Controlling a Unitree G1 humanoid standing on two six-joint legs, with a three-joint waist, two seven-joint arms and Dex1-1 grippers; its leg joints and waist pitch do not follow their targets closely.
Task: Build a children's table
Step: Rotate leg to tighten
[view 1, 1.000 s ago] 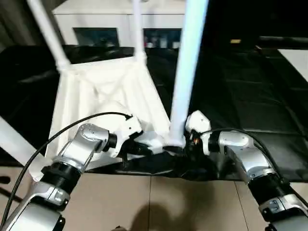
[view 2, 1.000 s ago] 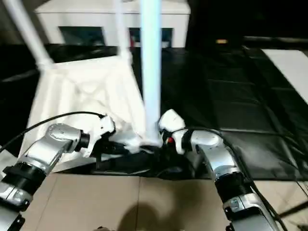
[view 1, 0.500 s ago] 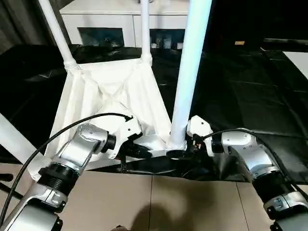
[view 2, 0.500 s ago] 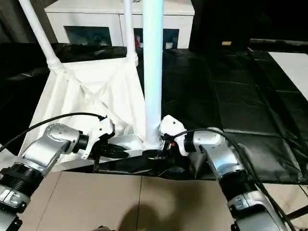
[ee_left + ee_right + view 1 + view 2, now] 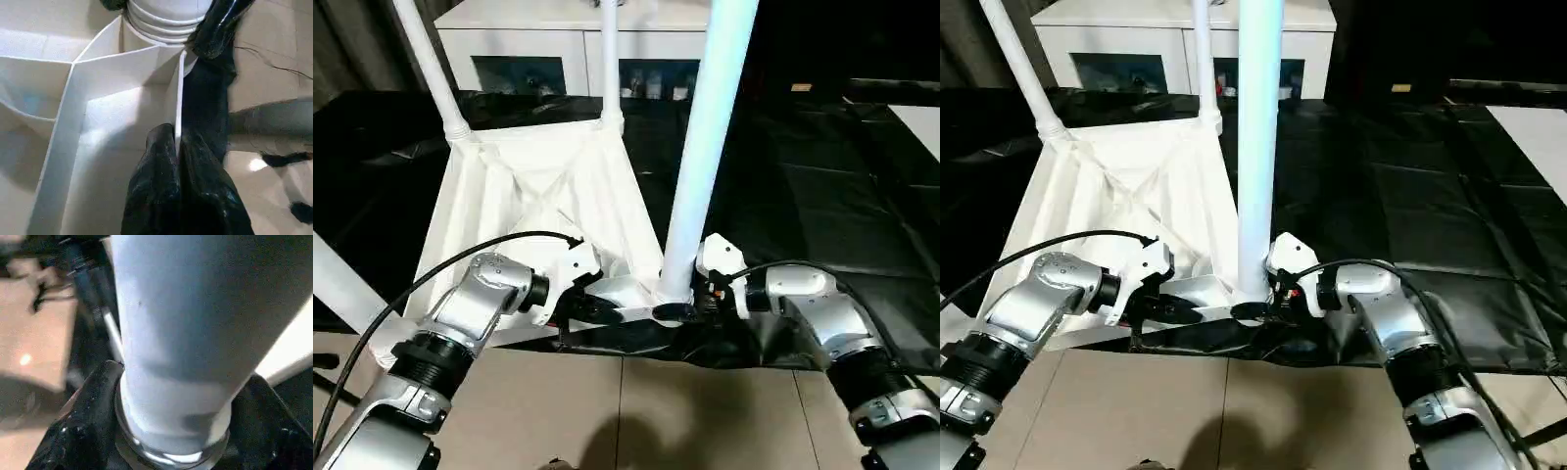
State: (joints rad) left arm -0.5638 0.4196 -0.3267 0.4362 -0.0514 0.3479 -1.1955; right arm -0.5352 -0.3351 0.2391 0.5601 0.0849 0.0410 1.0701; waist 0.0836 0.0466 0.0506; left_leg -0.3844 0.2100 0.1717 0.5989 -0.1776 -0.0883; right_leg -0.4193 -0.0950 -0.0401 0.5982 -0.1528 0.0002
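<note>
Here, black-covered work table (image 5: 822, 186) fills frame centre, white cabinet (image 5: 538, 44) upper left, tan floor (image 5: 636, 411) along bottom — left gripper (image 5: 177, 147) pinches tabletop rib (image 5: 179, 98); right gripper (image 5: 171, 431) straddles leg (image 5: 705, 147).

— What kind of place is this, do you think?

— It looks like a lab or a test room, not a home. The large bench (image 5: 822, 196) is covered with black padded sheets, and the floor (image 5: 636, 411) has plain beige tiles.

— And at the back?

— There stands a white cabinet (image 5: 558, 44) with glass doors, and small objects are on its shelves. I cannot tell what they are.
</note>
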